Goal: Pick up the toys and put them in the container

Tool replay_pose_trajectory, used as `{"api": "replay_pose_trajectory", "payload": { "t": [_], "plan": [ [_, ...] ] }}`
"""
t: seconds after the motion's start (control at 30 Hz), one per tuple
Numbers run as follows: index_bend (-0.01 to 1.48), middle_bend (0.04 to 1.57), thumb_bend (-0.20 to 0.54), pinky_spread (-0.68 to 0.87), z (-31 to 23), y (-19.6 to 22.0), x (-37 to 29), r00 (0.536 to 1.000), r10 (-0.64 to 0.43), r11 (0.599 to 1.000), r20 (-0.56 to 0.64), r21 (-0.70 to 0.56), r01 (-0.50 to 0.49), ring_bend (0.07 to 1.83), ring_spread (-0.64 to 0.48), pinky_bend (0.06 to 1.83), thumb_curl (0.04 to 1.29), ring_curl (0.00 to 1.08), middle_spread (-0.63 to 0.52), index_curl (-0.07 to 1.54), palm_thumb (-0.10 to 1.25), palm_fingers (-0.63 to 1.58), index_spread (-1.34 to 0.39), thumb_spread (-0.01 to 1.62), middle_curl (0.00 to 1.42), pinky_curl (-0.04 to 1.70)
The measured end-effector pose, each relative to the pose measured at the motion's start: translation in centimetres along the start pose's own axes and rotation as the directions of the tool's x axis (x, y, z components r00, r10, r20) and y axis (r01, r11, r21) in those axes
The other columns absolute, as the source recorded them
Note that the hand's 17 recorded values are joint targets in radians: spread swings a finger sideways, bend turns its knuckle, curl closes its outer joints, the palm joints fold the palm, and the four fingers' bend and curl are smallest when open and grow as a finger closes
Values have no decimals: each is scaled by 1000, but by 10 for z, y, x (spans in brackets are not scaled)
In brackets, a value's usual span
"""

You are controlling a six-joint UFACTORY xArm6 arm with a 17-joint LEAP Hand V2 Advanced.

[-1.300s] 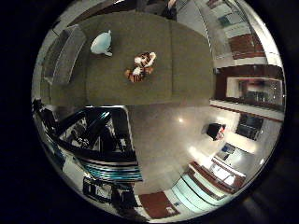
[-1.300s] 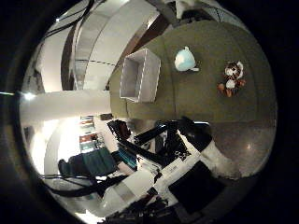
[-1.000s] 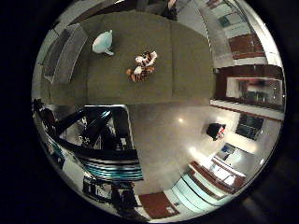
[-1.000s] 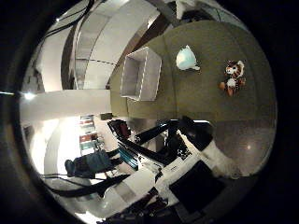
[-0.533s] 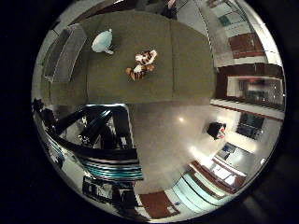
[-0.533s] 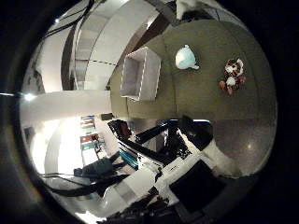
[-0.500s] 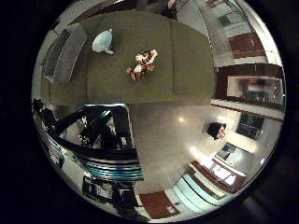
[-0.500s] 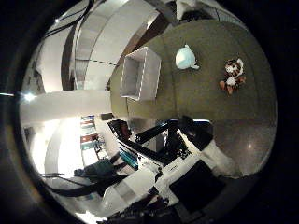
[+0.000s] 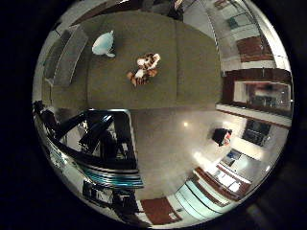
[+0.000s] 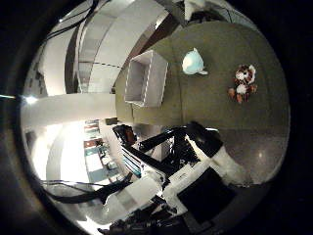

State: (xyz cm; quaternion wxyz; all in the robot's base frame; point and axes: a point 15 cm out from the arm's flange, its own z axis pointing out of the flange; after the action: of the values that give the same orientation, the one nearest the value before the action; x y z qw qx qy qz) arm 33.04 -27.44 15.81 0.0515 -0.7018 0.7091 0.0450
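Observation:
A light blue plush toy (image 10: pixel 194 63) and a brown and white plush animal (image 10: pixel 241 83) lie away from each other on an olive green table (image 10: pixel 220 108). A white rectangular container (image 10: pixel 147 78) stands on the same table beside the blue toy; its inside looks bare. In the little finger side palm view the brown and white plush (image 9: pixel 144 68), the blue toy (image 9: pixel 103 42) and the container (image 9: pixel 67 56) show on the table too.
The table's edge (image 9: pixel 153 105) borders a shiny floor (image 9: pixel 177 144). Curved white walls or railings (image 10: pixel 108 39) rise beside the container's end of the table. Furniture and shelves (image 9: pixel 245 91) stand further off in the room.
Both views have shifted only slightly, so the hand has barely moved. The toys and container lie where they were.

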Motion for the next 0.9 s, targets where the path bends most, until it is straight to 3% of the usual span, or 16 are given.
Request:
{"api": "replay_pose_trajectory", "payload": {
  "t": [0.47, 0.9],
  "plan": [
    [241, 182, -23, 345, 21, -39, 15, 1000, -17, 1000, -17, 10, 17, 185, 201, 337, 374, 179, 49, 373, 788, 85, -347, 1124, 282, 190],
    [178, 183, -22, 361, 83, -97, 77, 991, 134, 991, -18, 26, -133, 200, 215, 388, 360, 226, 95, 340, 643, 61, -307, 1148, 281, 200]
  ]
}}
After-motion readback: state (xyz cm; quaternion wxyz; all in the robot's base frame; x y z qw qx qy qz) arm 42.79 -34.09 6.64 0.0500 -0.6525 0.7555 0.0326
